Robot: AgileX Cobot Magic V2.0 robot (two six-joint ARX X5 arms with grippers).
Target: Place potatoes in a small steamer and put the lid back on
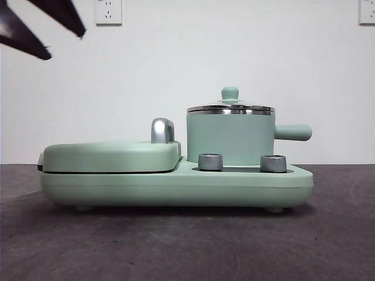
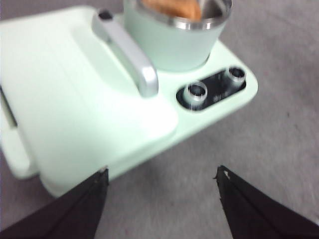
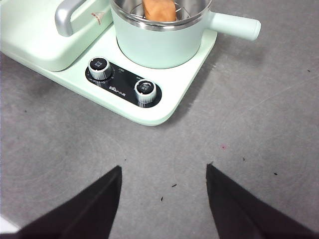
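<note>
Mint-green pot: stands on the right end of the cooker base, handle pointing right — a seat that puts it directly behind the two dials.
Lid: seated level on the pot's steel rim in the front view, knob upright; the glass is hard to make out from the wrists.
Potato: inside the pot, orange-brown, seen through the top from both wrist views; only part of it shows.
Task status: judged complete or nearly so — potato in, lid on.
Left gripper: jaws spread wide, nothing between them; hangs above the table just in front of the griddle cover, clear of the pot. Probably the black tips at the front view's top left, though that view cannot confirm it.
Right gripper: jaws spread, nothing held; over bare table in front of the dials, well apart from the cooker.
Reason for posture: both arms appear backed off, so neither can knock the lid.
Surface: dark grey matting, lightly speckled, with faint rings.
Room: plain white wall with sockets high up.
</note>
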